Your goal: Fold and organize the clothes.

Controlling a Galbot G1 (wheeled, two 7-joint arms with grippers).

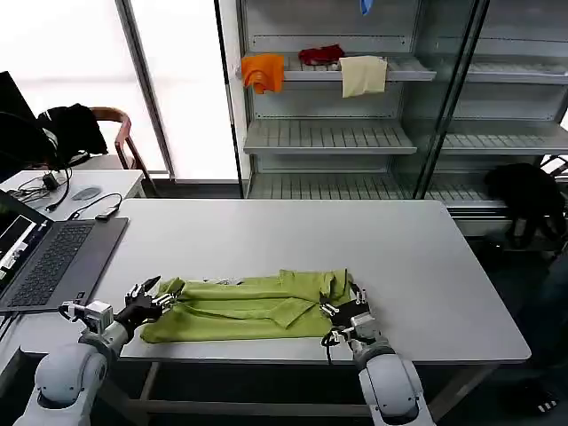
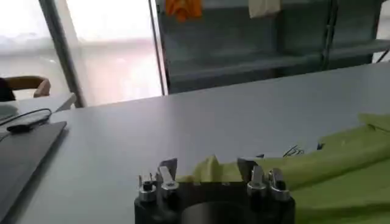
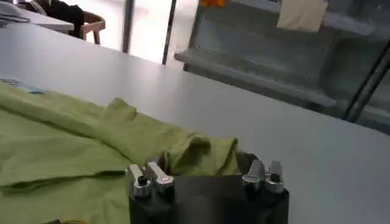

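I see my left gripper (image 1: 160, 297) and right gripper (image 1: 342, 308) each pinching an end of the green T-shirt (image 1: 244, 308) on the table (image 1: 426, 266).

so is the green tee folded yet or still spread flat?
Partly folded: T-shirt lies as a long narrow band, layers overlapping, both ends at the grippers.

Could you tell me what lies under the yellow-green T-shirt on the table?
The T-shirt lies folded directly on the white table, which shows all around it. Whatever sits beneath its layers is covered.
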